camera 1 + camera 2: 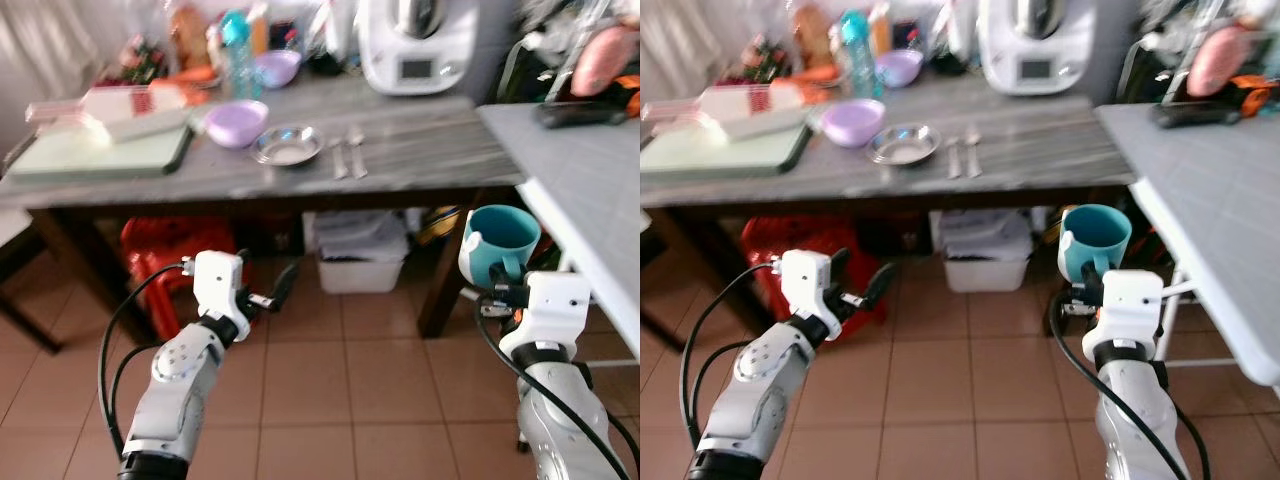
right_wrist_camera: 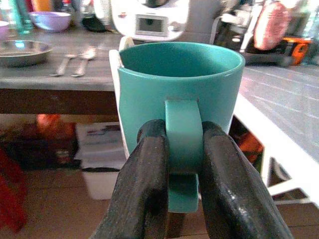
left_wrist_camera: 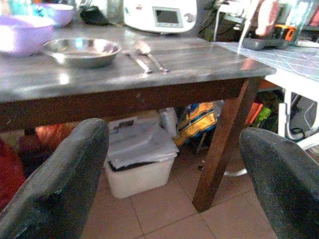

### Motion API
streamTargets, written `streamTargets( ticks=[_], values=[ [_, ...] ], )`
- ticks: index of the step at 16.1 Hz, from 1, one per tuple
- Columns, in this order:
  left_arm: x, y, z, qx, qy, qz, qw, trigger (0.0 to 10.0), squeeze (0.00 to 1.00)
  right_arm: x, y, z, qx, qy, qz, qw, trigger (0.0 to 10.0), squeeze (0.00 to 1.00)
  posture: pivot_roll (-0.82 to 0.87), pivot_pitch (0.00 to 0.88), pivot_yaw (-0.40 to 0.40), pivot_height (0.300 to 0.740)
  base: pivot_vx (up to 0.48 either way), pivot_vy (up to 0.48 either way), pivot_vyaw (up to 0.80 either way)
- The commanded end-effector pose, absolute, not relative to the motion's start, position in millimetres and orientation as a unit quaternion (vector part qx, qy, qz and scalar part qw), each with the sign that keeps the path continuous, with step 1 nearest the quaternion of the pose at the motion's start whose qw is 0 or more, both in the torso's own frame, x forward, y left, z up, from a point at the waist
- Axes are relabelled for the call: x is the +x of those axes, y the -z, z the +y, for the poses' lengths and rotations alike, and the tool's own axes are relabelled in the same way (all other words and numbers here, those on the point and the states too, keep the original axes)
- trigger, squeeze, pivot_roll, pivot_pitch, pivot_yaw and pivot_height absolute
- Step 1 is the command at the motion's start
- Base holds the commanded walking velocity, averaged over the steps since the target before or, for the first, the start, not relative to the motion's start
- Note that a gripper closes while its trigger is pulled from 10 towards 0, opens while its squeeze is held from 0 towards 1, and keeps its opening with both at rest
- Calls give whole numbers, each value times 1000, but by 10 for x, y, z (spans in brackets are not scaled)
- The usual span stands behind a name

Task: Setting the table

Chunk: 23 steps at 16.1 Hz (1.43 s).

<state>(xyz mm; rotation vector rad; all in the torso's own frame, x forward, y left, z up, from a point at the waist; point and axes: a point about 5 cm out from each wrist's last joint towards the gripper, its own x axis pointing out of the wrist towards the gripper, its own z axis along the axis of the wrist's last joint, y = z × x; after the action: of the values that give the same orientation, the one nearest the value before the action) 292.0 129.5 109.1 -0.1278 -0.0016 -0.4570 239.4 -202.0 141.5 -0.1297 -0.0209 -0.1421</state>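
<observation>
Right wrist view puts the teal mug [image 2: 179, 99] dead centre: the right gripper [image 2: 183, 164] has its two black fingers pressed onto the mug's handle from either side, so the mug rides upright, mouth up, and nothing inside could tip out on the way. It hangs in the air short of the table, over the tiled floor [image 1: 330, 380], at about five o'clock from the place already being laid.

That place sits near the front edge of the grey wooden table [image 1: 420, 150]: a steel plate [image 1: 286, 144] with a fork and spoon [image 1: 348, 152] lying side by side just beside it at three o'clock. A lilac bowl [image 1: 237, 122] stands at ten o'clock of the plate, close to it. My guess is the mug belongs near the cutlery, which would explain why it is carried by the handle at table height.

The left gripper [image 1: 268, 290] holds nothing; its fingers stand spread wide, low in front of the table, ready but idle.

Further out, a green cutting board [image 1: 100, 155] lies at nine o'clock, a white kitchen machine [image 1: 415, 45] at one o'clock, with bottles and a second bowl at the back. Under the table sit a white storage bin [image 1: 360, 262] and something red. A second, lighter table [image 1: 580, 170] juts in at three o'clock.
</observation>
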Motion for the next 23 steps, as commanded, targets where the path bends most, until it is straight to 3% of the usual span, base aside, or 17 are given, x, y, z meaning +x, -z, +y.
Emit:
streamTargets(
  ticks=[1,9,16,23],
  values=[
    [2901,-1099,1289,-62,233,-1,970,10000,0,2398,-1472,-2022,-66,74,-21,995,10000,0,-66,0,28,740,292,0,0],
    [2859,-1086,1257,-63,245,5,968,10000,0,2398,-1465,-2006,-68,72,-18,995,10000,0,-67,3,28,740,309,0,0],
    [2832,-1056,1233,-63,254,14,965,10000,0,2404,-1469,-2006,-66,73,-17,995,10000,0,-68,6,28,740,320,0,475],
    [2849,-1057,1223,-61,257,14,964,10000,0,2416,-1467,-2000,-69,77,-18,994,10000,0,-71,2,34,740,336,0,88]
  ],
)
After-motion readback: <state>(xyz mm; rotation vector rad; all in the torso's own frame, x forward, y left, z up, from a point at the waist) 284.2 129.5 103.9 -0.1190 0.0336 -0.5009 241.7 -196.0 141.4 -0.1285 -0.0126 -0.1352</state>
